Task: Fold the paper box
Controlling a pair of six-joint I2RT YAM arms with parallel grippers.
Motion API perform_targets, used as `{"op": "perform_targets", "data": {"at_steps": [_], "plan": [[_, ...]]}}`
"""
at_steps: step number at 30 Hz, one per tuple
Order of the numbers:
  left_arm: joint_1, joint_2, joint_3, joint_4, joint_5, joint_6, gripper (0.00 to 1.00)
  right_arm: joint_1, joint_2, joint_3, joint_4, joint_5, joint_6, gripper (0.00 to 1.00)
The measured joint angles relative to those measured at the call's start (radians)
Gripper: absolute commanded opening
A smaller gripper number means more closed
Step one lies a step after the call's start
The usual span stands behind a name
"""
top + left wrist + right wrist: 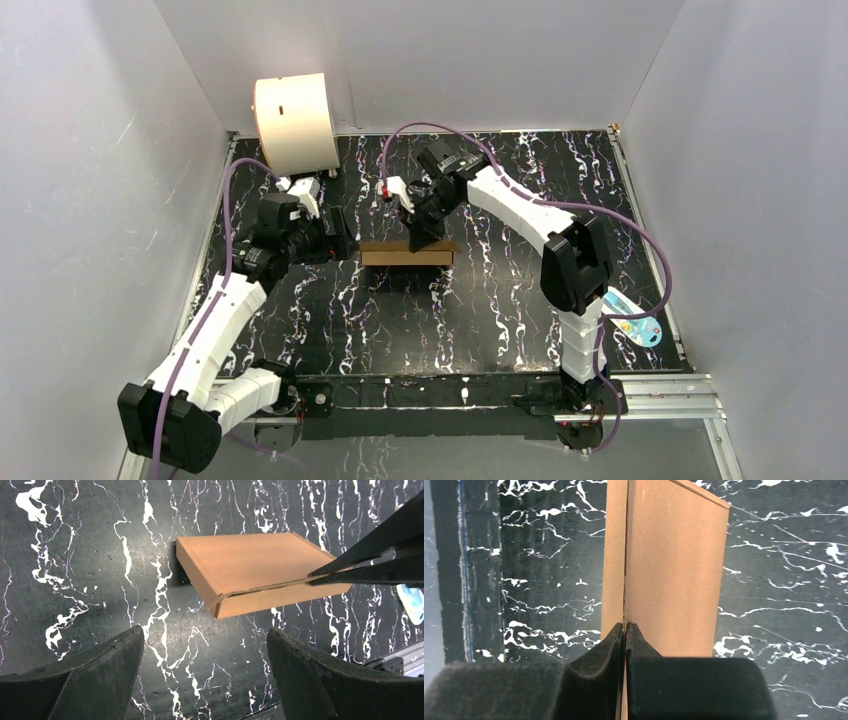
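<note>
Above the black marbled counter (500,300) hangs the closed paper box (407,255); the right claw (425,238) pinches its lid seam, while the left claw (340,240) gapes wide just beside it.

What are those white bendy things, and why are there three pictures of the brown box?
Those are two robot arms. One picture looks down from above; the other two come from small cameras on each arm's wrist. Above the black marbled table hangs a flat brown paper box, already folded shut. The right tool has its two fingers nearly together, pinching along the box's front seam. The left tool stands wide open beside the box and holds nothing. The cream round drum at the back just sits there.
</note>
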Motion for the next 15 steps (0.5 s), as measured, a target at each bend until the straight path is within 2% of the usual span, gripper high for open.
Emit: {"op": "perform_targets", "data": {"at_steps": [4,10,15], "plan": [[0.0,0.051,0.001,-0.001,0.006,0.013,0.88,-0.024,0.024,0.052,-0.005,-0.006,-0.023,0.06],[0.0,0.085,0.04,-0.021,0.03,0.033,0.88,-0.058,0.121,0.207,-0.103,-0.055,-0.072,0.06],[0.0,0.072,0.074,-0.03,0.037,0.042,0.88,-0.061,0.137,0.213,-0.183,-0.118,-0.102,0.05]]}}
